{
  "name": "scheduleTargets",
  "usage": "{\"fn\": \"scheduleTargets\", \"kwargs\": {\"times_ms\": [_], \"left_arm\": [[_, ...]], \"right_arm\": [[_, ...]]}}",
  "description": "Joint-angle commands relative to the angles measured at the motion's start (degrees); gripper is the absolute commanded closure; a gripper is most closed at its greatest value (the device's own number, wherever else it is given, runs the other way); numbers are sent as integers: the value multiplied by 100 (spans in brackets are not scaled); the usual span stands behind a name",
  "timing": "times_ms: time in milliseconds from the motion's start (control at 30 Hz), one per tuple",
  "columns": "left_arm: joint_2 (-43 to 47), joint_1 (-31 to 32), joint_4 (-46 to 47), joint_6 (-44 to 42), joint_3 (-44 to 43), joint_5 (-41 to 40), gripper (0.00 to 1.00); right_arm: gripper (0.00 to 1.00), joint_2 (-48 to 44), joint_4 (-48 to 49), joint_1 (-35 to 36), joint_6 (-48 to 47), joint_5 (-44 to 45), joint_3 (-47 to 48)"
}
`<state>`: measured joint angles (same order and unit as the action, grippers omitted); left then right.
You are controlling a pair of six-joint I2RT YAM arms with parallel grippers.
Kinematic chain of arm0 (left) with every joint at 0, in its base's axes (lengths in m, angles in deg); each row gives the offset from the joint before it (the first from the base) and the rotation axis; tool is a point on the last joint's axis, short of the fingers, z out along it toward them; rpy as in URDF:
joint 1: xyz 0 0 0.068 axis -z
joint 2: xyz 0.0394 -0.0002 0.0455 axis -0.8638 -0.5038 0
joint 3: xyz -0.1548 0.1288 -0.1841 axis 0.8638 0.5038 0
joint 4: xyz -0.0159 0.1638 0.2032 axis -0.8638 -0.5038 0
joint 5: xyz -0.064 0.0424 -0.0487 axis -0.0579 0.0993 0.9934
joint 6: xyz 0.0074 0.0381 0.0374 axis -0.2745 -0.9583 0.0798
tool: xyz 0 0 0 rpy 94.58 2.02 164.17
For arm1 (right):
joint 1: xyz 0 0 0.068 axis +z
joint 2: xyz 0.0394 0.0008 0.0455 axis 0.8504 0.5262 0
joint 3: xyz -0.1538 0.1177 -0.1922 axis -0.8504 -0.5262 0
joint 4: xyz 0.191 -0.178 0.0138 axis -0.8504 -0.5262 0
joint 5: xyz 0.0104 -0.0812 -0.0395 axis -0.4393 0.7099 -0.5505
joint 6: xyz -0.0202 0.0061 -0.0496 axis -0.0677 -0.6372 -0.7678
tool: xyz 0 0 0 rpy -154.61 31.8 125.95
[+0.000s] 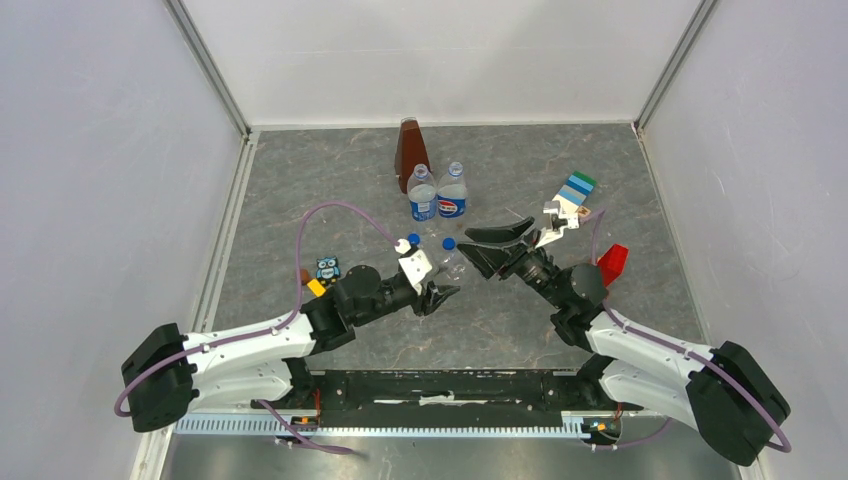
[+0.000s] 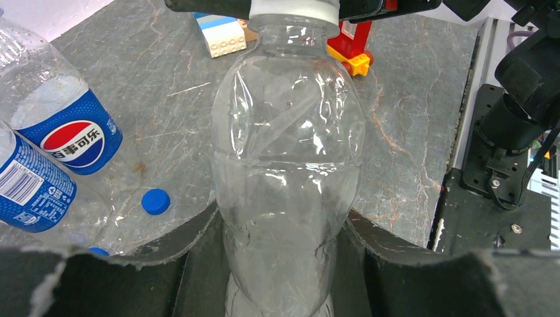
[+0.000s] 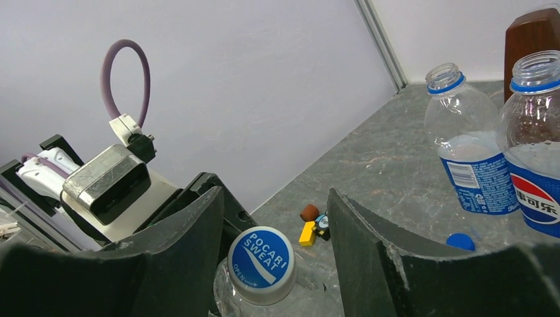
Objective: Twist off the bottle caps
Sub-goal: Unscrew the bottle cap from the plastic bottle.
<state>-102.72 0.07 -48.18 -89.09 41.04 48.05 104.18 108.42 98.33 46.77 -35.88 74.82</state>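
Note:
My left gripper (image 1: pixel 441 293) (image 2: pixel 284 264) is shut on the lower body of the small clear unlabelled bottle (image 1: pixel 455 267) (image 2: pixel 287 152), which it holds tilted toward the right arm. The bottle's white cap with a blue top (image 3: pixel 261 264) (image 2: pixel 294 8) is still on it. My right gripper (image 1: pixel 487 250) (image 3: pixel 271 244) is open, with its jaws on either side of that cap, nearer on the left. Two blue-labelled bottles (image 1: pixel 423 197) (image 1: pixel 453 194) (image 3: pixel 465 152) (image 3: pixel 536 158) stand uncapped at the back. Two blue caps (image 1: pixel 413 238) (image 1: pixel 449 243) (image 2: pixel 156 201) (image 3: pixel 460 241) lie on the table.
A brown pyramid-shaped object (image 1: pixel 410 150) stands behind the labelled bottles. A striped blue-and-white block (image 1: pixel 575 192) and a red block (image 1: pixel 612 263) lie by the right arm. An owl figure (image 1: pixel 327 268) and small orange and yellow blocks (image 1: pixel 313 284) lie by the left arm.

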Motion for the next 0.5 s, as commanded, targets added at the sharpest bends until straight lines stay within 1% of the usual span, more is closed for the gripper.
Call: {"fn": "scheduleTargets", "kwargs": {"times_ms": [0,67,233,300,367,400,467], "left_arm": [[52,39,322,-201,-170,-38,98],[52,39,322,-198,-175,-29,98],[38,37,333,-163,-175,-32,98],[49,39,357,-156,-155,-61,98],[60,39,367,-154,-155,-93,98],[61,39,365,-143,-149,-91,98],[75,37,363,-151,-141,-90,98]], "right_arm": [[38,-51,337,14,42,178,21],[45,-5,384,6,63,115,41],[55,178,494,9,166,-68,97],[53,233,513,3,199,-121,124],[47,257,518,6,202,-158,148],[47,261,508,6,202,-164,149],[49,252,513,7,200,-127,131]]}}
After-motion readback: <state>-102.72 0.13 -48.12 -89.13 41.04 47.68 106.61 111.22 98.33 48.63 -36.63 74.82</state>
